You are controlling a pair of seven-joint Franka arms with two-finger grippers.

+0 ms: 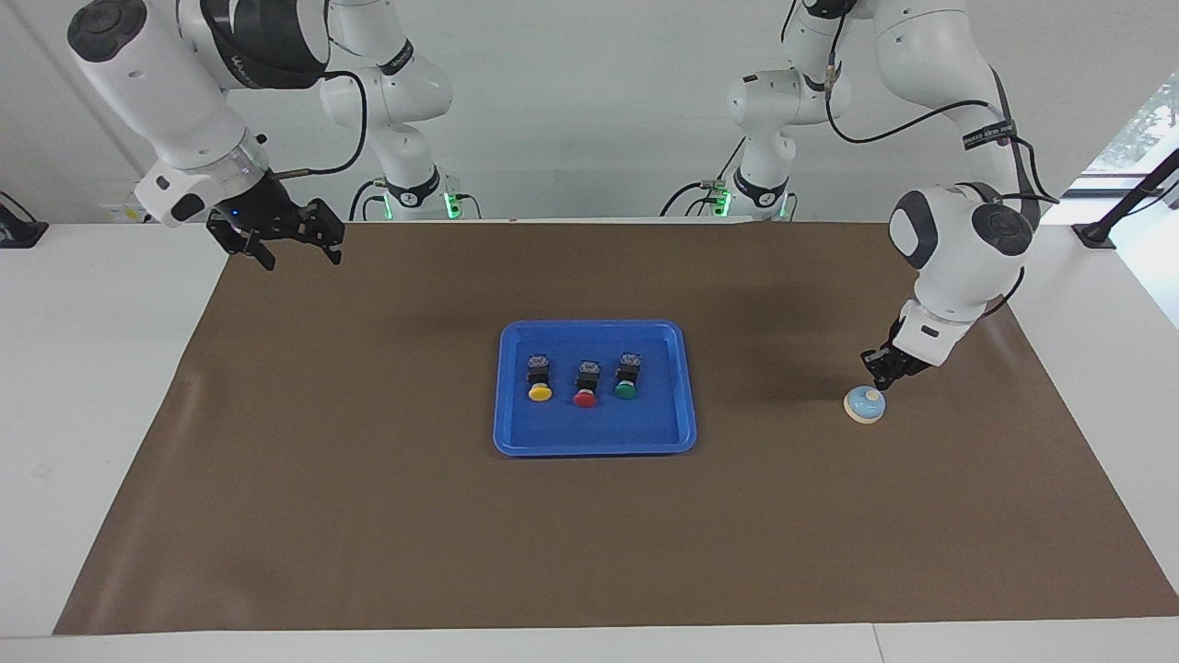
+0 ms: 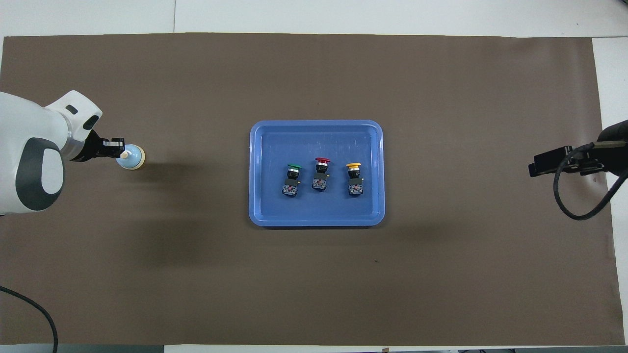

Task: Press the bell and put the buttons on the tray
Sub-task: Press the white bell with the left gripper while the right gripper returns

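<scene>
The light blue bell (image 1: 865,405) (image 2: 132,158) sits on the brown mat toward the left arm's end of the table. My left gripper (image 1: 879,379) (image 2: 118,146) is shut and angled down, its tips right at the bell's pale knob; I cannot tell whether they touch. The blue tray (image 1: 594,449) (image 2: 316,221) lies mid-table. In it lie the yellow button (image 1: 540,391) (image 2: 353,166), the red button (image 1: 585,398) (image 2: 322,161) and the green button (image 1: 625,390) (image 2: 293,166) in a row. My right gripper (image 1: 302,259) (image 2: 535,168) hangs open and empty over the mat's edge at the right arm's end.
A brown mat (image 1: 368,516) covers most of the white table. A black cable (image 2: 574,206) loops below the right wrist. Bare mat surrounds the tray on all sides.
</scene>
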